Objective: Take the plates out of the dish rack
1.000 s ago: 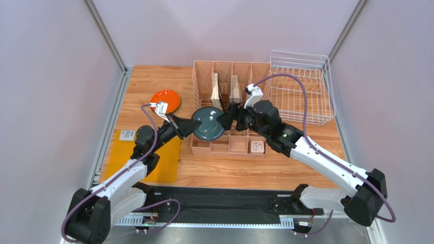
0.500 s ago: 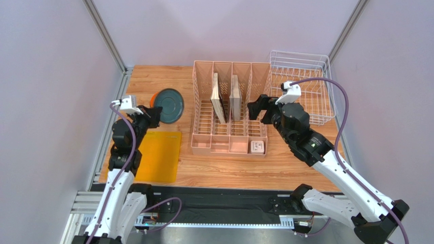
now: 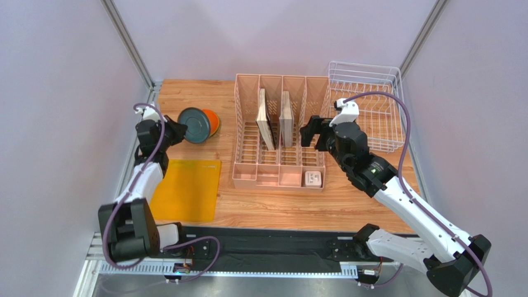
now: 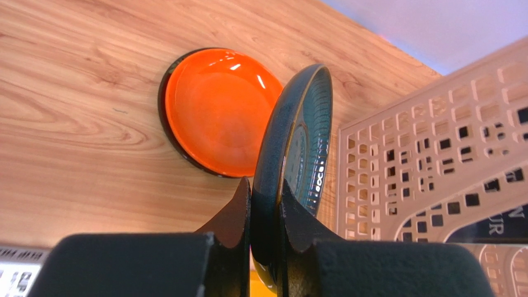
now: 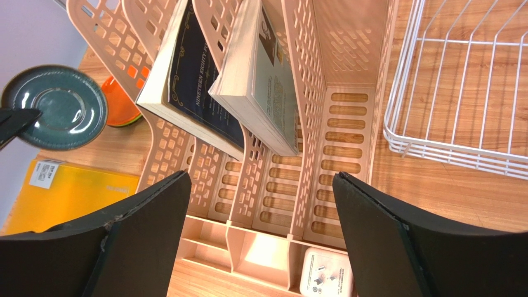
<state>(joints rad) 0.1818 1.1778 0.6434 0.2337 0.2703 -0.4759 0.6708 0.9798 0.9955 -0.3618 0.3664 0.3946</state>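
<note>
Top view: the rack (image 3: 372,80) just right of my right jaws looks empty, so I'm nearly done I think. Left wrist: left jaws clamped on the teal plate (image 4: 291,154), held on edge, orange plate (image 4: 217,111) just past them. Right wrist: right jaws wide open, holding nothing.

From above, the grey-teal plate (image 3: 193,116) covers most of the orange plate (image 3: 212,121); only a crescent shows on its right. In the left wrist view the fingers (image 4: 230,226) of the left claw (image 4: 265,216) hide the plate's lower rim, and the pink organizer (image 4: 427,154) runs off the right edge. In the right wrist view the dish rack (image 5: 458,86) is cut by the top and right edges. The yellow mat (image 5: 68,192) lies partly behind a finger of the right claw (image 5: 261,179), and the white block (image 5: 326,279) is cut by the bottom edge.
</note>
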